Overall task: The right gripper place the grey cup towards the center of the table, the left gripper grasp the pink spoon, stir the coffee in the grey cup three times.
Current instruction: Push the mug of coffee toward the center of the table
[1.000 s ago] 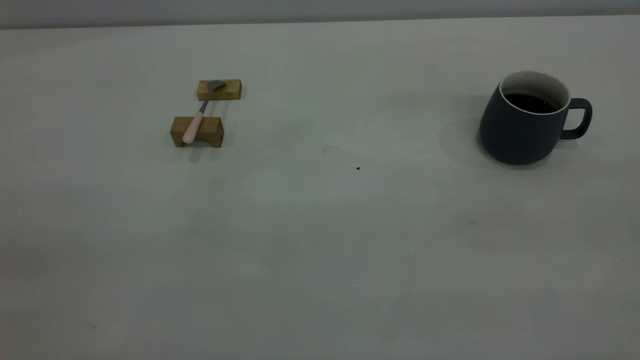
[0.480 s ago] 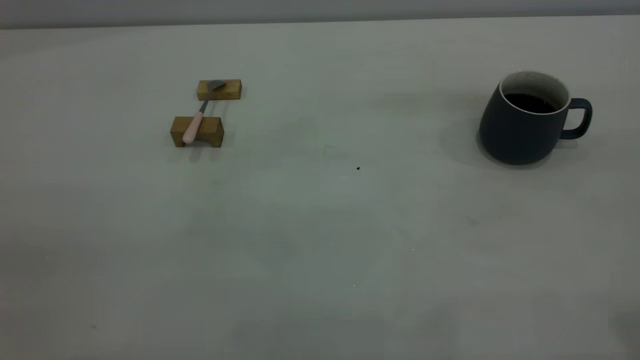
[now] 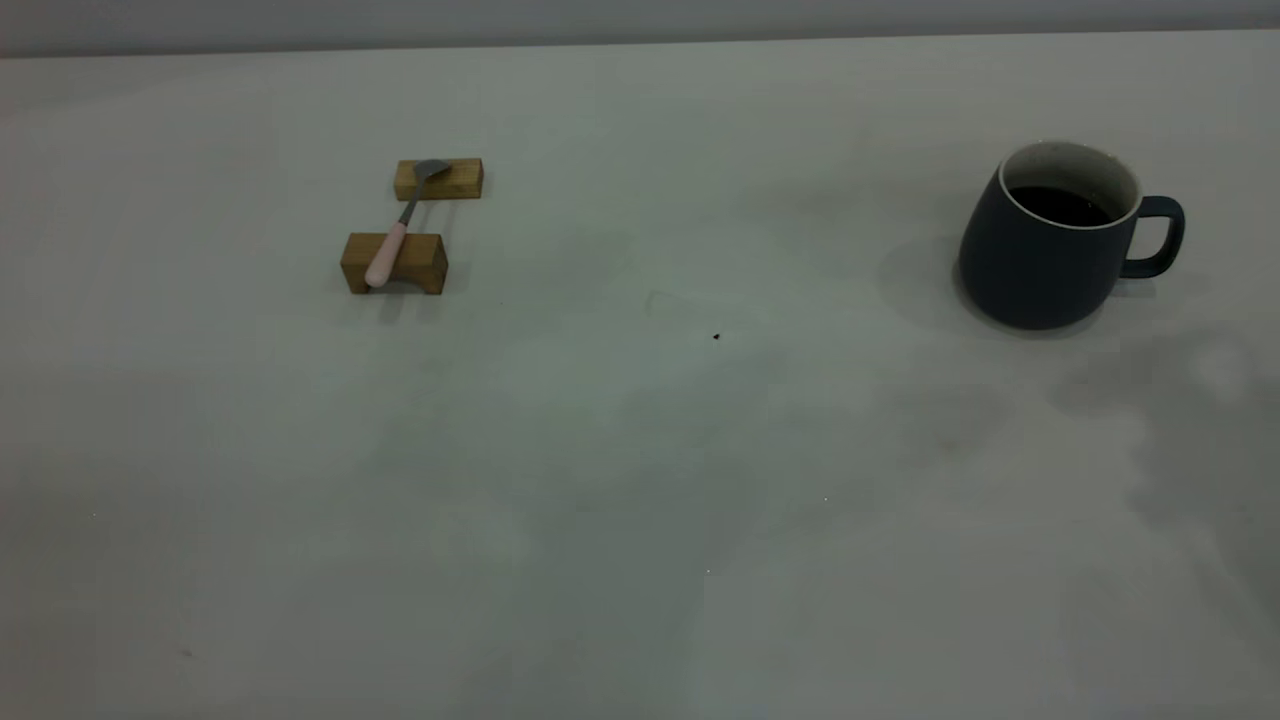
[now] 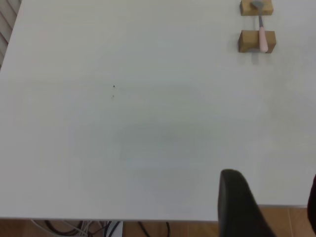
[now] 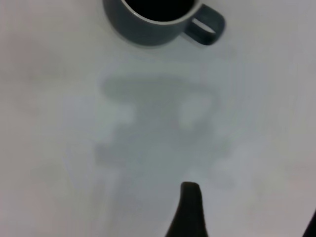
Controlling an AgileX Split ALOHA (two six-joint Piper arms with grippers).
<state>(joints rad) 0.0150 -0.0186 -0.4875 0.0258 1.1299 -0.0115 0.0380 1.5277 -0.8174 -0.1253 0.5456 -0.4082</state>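
The grey cup (image 3: pixel 1045 250) stands at the right of the table (image 3: pixel 640 450), handle to the right, with dark coffee (image 3: pixel 1058 205) inside. In the right wrist view the grey cup (image 5: pixel 153 24) lies well ahead of my right gripper (image 5: pixel 252 202), which is open and holds nothing. The pink spoon (image 3: pixel 390 250) rests across two brown wooden blocks at the left, bowl on the far block. My left gripper (image 4: pixel 271 177) hangs open over the table's near edge, far from the pink spoon (image 4: pixel 262 37). Neither gripper shows in the exterior view.
Two wooden blocks (image 3: pixel 394 262) (image 3: pixel 440 180) carry the spoon. A small dark speck (image 3: pixel 716 337) marks the table's middle. An arm's shadow (image 3: pixel 1180 430) falls on the table in front of the cup. Cables and a wooden floor (image 4: pixel 98 228) show beyond the table's edge.
A dark shadow has spread over the table in front of the cup at the right. Cup and spoon have not moved.
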